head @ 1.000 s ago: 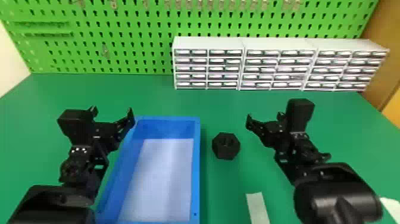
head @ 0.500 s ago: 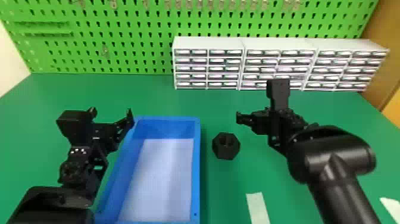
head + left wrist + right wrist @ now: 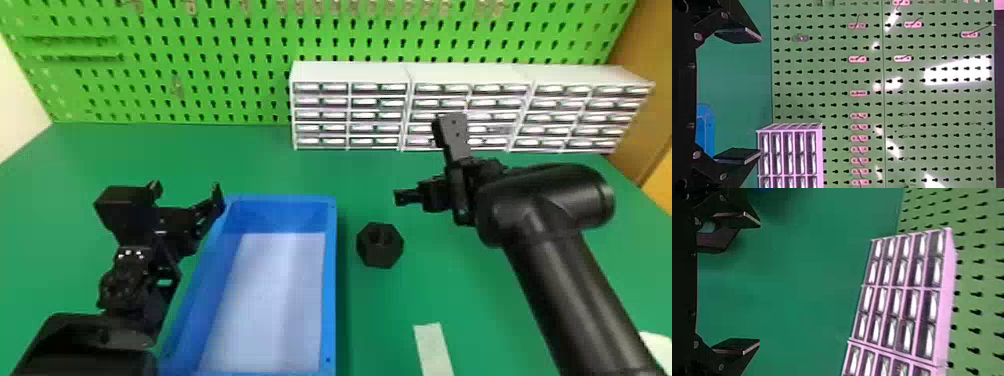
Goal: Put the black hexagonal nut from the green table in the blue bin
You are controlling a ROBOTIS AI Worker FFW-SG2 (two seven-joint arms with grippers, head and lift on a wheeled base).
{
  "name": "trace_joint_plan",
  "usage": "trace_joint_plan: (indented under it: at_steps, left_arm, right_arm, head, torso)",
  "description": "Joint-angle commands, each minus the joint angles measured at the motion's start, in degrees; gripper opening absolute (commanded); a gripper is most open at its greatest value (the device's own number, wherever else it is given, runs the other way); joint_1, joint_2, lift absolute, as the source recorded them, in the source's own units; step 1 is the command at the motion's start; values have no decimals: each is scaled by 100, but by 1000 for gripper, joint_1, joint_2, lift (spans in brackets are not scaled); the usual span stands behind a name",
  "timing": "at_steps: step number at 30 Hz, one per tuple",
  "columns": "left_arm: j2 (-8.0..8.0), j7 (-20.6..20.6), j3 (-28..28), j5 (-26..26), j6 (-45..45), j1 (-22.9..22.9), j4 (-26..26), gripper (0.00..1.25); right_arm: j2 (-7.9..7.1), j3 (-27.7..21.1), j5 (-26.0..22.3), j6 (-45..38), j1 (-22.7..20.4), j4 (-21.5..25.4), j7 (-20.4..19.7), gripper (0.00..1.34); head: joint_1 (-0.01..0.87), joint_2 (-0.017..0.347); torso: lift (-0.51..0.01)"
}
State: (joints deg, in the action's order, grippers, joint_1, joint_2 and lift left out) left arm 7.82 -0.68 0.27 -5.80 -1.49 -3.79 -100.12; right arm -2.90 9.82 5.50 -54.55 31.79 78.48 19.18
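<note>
So the black hexagonal nut (image 3: 380,252) is just sitting on the green worktop (image 3: 240,155), near the right wall of the blue rectangular bin (image 3: 330,300). Right claw (image 3: 402,197) is wide open, a bit beyond the nut and to its right. Left claw (image 3: 188,191) is open too, by the bin's far left corner. White drawer cabinets (image 3: 350,72) line the worktop's far edge, green pegboard (image 3: 225,95) behind.

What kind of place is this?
Probably a workshop or lab bench: a green table, a pegboard behind it, and small drawer units along the table's far edge.
</note>
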Motion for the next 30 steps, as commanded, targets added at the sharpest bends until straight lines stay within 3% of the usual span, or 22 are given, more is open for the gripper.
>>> trace_joint_plan:
  at_steps: [1,10,18,30]
  left_arm:
    - [0,-2,0,0,0,1,-8,1000]
    - [0,7,9,9,0,1,1,1000]
    - [0,-2,0,18,0,10,-8,1000]
    - [9,-2,9,26,0,18,-8,1000]
  right_arm:
    - [52,90,373,-258,301,-368,218,1111]
    - [184,433,892,-610,767,-1054,684,1111]
    - [295,732,1041,-689,960,-1335,692,1111]
    - [295,1180,900,-786,1294,-2170,692,1111]
  head:
    - [686,52]
    - [686,52]
    - [686,52]
    - [686,52]
  torso:
    - [-97]
    - [-97]
    - [-97]
    - [-97]
